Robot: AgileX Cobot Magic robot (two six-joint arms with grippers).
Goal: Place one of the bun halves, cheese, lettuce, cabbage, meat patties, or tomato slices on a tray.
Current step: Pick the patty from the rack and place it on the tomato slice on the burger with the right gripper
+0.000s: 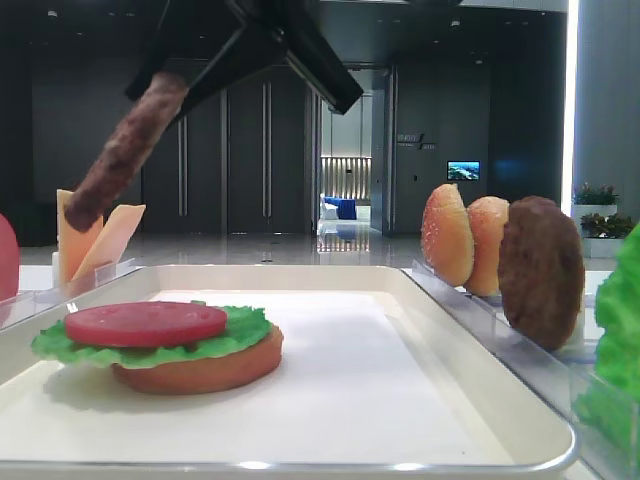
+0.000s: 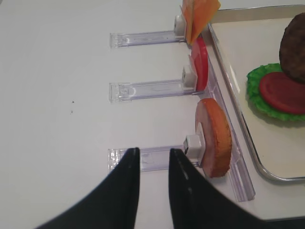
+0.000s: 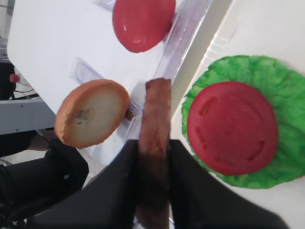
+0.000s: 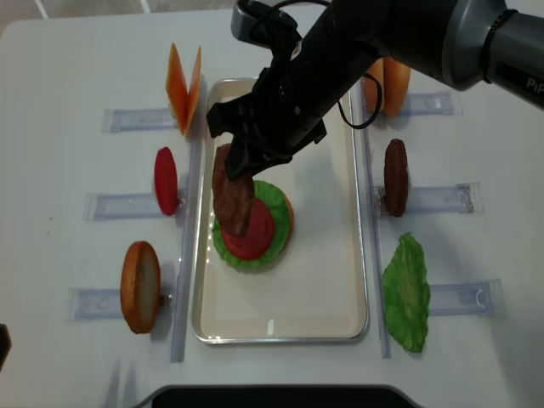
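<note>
The right gripper [image 3: 153,157] squeezes a dark brown round meat patty [image 3: 155,143], its lower edge cut off, above the big cream-white tray [image 4: 336,280]. The patty hangs over the red tomato slice [image 4: 253,234] on frilly green lettuce [image 4: 270,194]; the bun below is mostly hidden. The left gripper [image 2: 153,164] looks half open and empty, I think.

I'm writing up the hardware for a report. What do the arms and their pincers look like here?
The right arm is glossy black with a grey cylindrical link bearing white lettering, and a black cable loops near its wrist. The right pincer has two smooth, matte black tapered fingers. The left pincer looks the same: two black pointed fingers, no markings visible.
</note>
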